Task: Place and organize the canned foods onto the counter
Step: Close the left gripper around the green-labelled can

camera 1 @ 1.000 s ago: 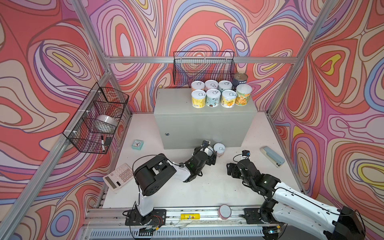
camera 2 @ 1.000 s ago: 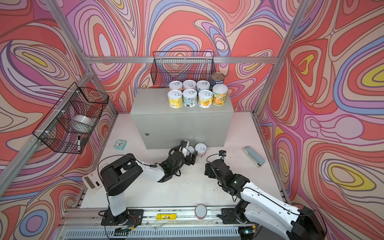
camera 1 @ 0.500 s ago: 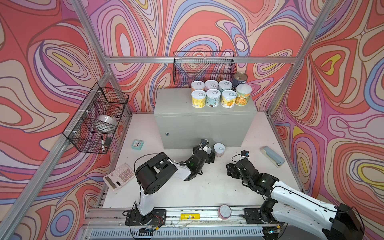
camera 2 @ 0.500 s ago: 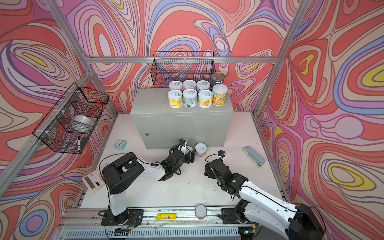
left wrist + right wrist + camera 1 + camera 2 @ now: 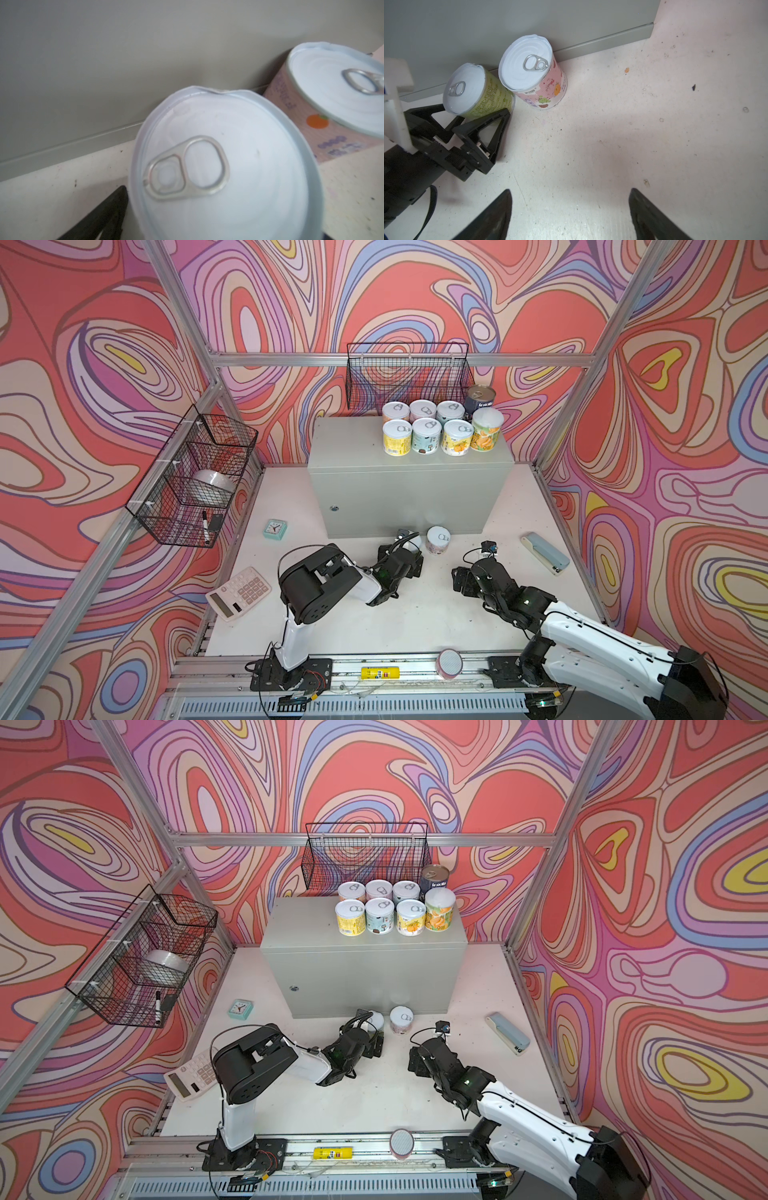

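Left claw [image 5: 475,113] of mine stands spread astride the green can [image 5: 467,91], which sits upright on the table [image 5: 633,124] at the counter's [image 5: 345,443] foot, with the pink can [image 5: 529,70] just beside it. Eight cans [image 5: 426,435] already stand in two rows on top; by my reckoning these two remain. My right claw [image 5: 569,207] hangs spread and empty nearby.
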